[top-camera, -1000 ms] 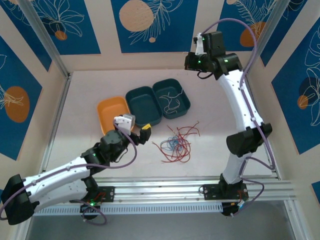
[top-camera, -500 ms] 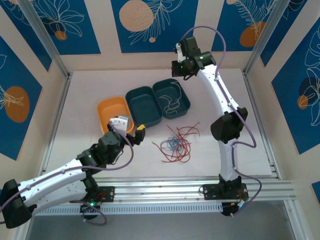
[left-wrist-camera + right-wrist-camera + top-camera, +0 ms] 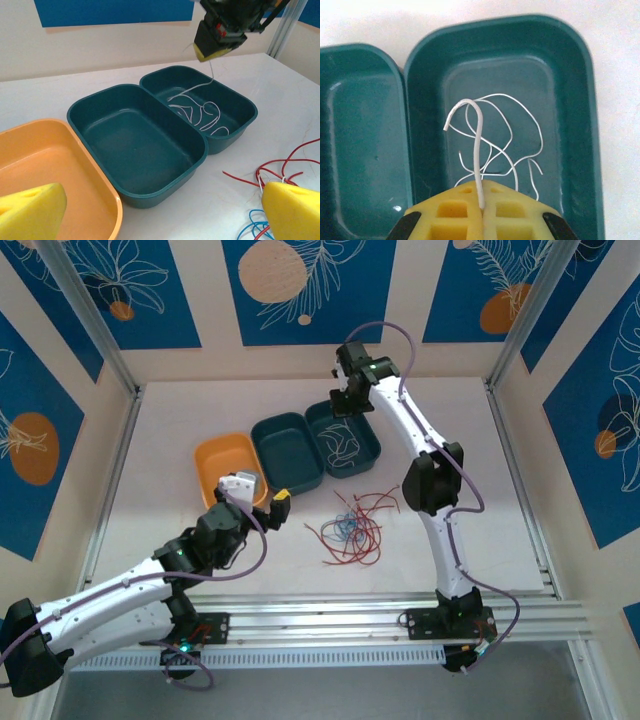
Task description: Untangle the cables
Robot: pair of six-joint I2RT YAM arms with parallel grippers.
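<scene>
White cable (image 3: 478, 150) rises from between the yellow pads of my right gripper (image 3: 481, 207), which is shut on one end of it. The rest of it loops on the floor of the right teal tray (image 3: 570, 100). From above, my right gripper (image 3: 345, 405) hangs over that tray's (image 3: 372, 445) far end. In the left wrist view it (image 3: 216, 46) hovers above the white loops (image 3: 200, 107). Red and blue cables (image 3: 350, 530) lie tangled on the table in front of the trays. My left gripper (image 3: 262, 495) stands open left of the tangle, nothing between its fingers (image 3: 30, 210).
Three trays stand in a row: orange (image 3: 215, 455) on the left, a teal one (image 3: 285, 455) in the middle with nothing in it, and the teal one holding the white cable. Red strands (image 3: 280, 167) and blue strands (image 3: 255, 222) lie beside my left gripper's right finger.
My right arm swung from the back right to over the right teal tray and came lower, carrying the white cable. My left gripper drew back slightly to the left, then held still.
</scene>
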